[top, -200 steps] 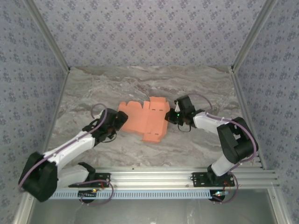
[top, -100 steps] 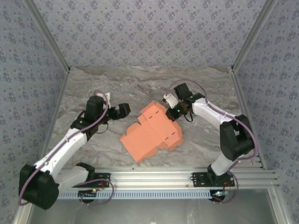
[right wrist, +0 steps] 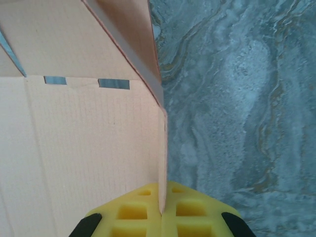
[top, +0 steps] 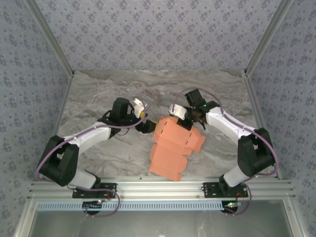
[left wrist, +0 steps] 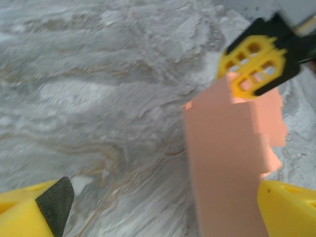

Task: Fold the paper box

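Top external places the paper box (top: pixel 175 148), largely flat with one flap raised, at frame centre, my right end effector (top: pixel 180 114) clamped on its upper edge, my left end effector (top: pixel 146 126) spread apart beside it, most folds remaining.

The table (top: pixel 94 98) has a marble-look top, pale grey and white with brownish veins running across it, sharp in the right wrist view and blurred in the left. The top reaches back to the patterned walls (top: pixel 158 29), and an aluminium rail (top: pixel 163 185) runs along its near edge. Above its middle is the salmon-orange paper box (top: pixel 173 148), a tilted, partly creased sheet; whether its near edge touches the top cannot be told.
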Tool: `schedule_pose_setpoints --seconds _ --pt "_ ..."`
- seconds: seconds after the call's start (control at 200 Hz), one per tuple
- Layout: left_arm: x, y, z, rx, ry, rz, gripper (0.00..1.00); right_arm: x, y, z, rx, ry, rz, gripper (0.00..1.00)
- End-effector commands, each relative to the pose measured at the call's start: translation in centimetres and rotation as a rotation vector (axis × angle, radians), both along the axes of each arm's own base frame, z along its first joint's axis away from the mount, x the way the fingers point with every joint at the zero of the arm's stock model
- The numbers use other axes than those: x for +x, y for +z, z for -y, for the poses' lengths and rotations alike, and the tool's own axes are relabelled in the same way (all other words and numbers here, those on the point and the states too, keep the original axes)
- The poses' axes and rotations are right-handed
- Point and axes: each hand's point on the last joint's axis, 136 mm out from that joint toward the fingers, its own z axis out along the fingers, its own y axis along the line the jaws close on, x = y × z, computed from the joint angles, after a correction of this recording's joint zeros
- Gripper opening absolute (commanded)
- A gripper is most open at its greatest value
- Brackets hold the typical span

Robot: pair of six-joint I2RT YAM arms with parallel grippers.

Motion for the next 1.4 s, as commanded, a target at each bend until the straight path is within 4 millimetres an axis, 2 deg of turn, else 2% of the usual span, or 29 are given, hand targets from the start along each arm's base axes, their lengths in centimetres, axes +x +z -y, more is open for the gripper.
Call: schedule_pose_setpoints --seconds 0.0,0.165,0.27,0.36,0.44,0.635,0.725,0.819,0.969,1.144,1.329,1.364,1.394 --pt "0.2 0.7 1.7 -0.058 -0.035 0.059 0.93 0.6 -1.1 0.6 -0.083 0.049 0.081 0.0" --pt "-0.1 -0.9 2.5 -0.056 0.005 0.01 0.88 1.6 -1.2 0.2 -0.128 0.061 0.186 0.0" --pt "0.3 -2.2 1.8 0.001 0.073 0.029 0.86 1.6 -0.8 -0.3 -0.125 0.079 0.225 0.0" --pt "0.6 -3.8 0.9 0.048 0.115 -0.001 0.71 1.1 -0.4 -0.5 -0.114 0.105 0.25 0.0" --pt "0.1 -4.5 0.7 0.011 0.086 -0.079 0.56 0.6 -0.3 -0.7 -0.11 0.134 0.246 0.0" --pt "-0.4 -5.7 0.7 -0.033 0.104 -0.151 0.46 0.8 -0.1 -1.1 -0.121 0.137 0.284 0.0" --pt "-0.8 -5.6 1.3 -0.062 0.087 -0.185 0.45 1.2 0.5 -1.2 -0.115 0.123 0.336 0.0" --pt "-1.3 -4.7 1.8 -0.133 0.076 -0.222 0.46 1.2 1.0 -1.5 -0.111 0.127 0.375 0.0" --pt "-2.6 -4.3 2.0 -0.19 0.046 -0.27 0.44 1.3 1.0 -1.2 -0.141 0.135 0.412 0.0" --pt "-3.8 -5.3 1.7 -0.185 0.025 -0.3 0.25 1.3 0.8 -1.2 -0.153 0.146 0.419 0.0" --pt "-3.4 -4.0 1.9 -0.214 0.024 -0.276 0.05 1.2 0.2 -1.4 -0.16 0.149 0.413 0.01" --pt "-3.4 -3.8 1.9 -0.213 0.021 -0.271 0.0 1.2 0.3 -1.4 -0.158 0.147 0.412 0.03" --pt "-3.3 -3.7 2.0 -0.21 0.019 -0.269 0.0 1.1 0.3 -1.5 -0.153 0.14 0.41 0.06"
